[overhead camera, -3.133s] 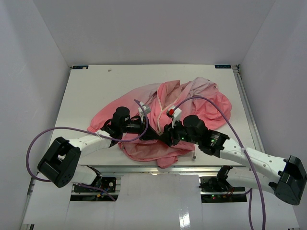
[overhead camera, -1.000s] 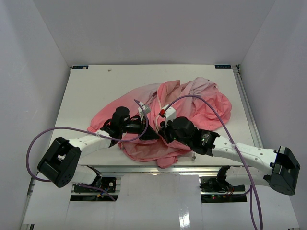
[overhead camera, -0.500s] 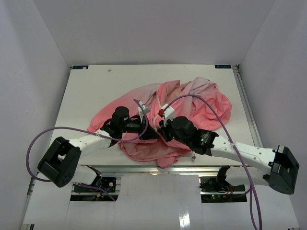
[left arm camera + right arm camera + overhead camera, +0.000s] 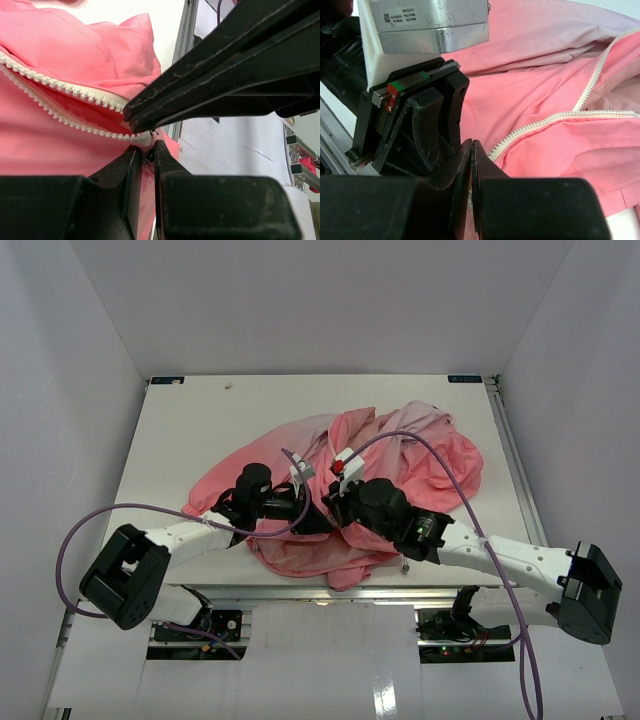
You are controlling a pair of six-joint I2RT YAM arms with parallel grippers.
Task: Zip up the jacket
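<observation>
While the jacket [image 4: 420, 455] lies crumpled on the table's [image 4: 200, 420] near middle, its zip [image 4: 65, 89] gapes unjoined along all that shows. Left claw [image 4: 145, 150] pinches the zip's bottom end; right claw [image 4: 471, 147], fingers together, hovers by the teeth beside it. Zipping looks barely begun.

The jacket [image 4: 440, 465] is showing salmon pink, paling toward its far edge; its zipper teeth [image 4: 65, 88] are showing cream-white; a purple cable [image 4: 100, 511] is looping left of it
</observation>
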